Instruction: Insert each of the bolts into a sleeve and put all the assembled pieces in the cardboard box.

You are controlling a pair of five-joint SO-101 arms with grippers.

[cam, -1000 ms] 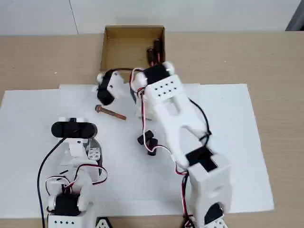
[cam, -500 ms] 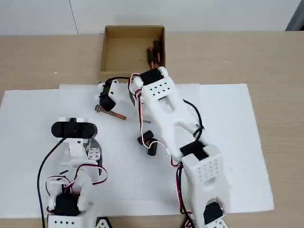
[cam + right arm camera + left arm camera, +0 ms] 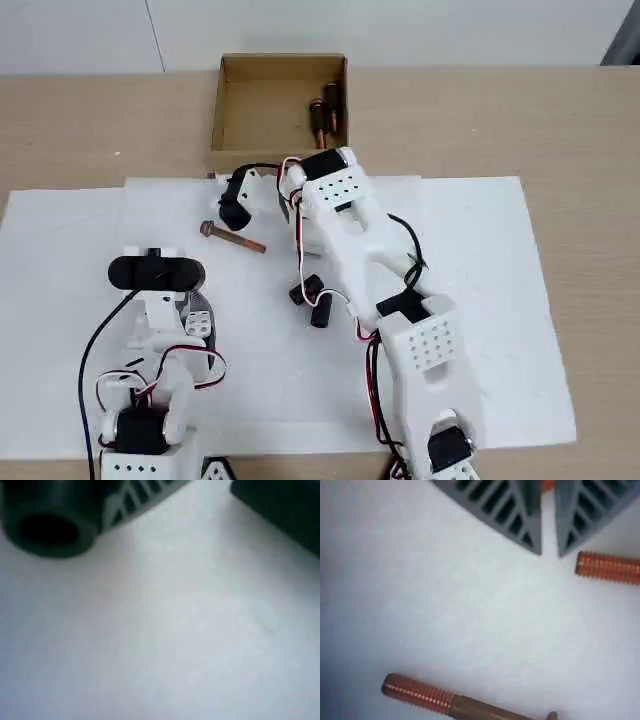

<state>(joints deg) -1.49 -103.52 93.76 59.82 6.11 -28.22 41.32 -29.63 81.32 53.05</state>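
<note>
Two robot arms work over a sheet of smooth white paper [image 3: 480,260] on a wood-grain table [image 3: 560,120]. The right gripper [image 3: 238,200] hangs at the paper's far edge, near the front wall of the open, square-cornered cardboard box [image 3: 265,105]. Whether its jaws are apart or together cannot be told. A matte black sleeve [image 3: 47,527] with a round bore sits close against it. A copper-coloured loose bolt [image 3: 232,237] lies just short of that gripper. Assembled pieces [image 3: 325,108] rest along one box wall, and two loose sleeves [image 3: 310,292] lie beside the right arm.

The left gripper [image 3: 549,555] has grey, ribbed, wedge-shaped jaws all but together, with something copper-coloured showing between them. The near bolt [image 3: 607,567], finely threaded, lies just beside the tips. The far bolt [image 3: 445,702] lies well ahead of them, across paper.
</note>
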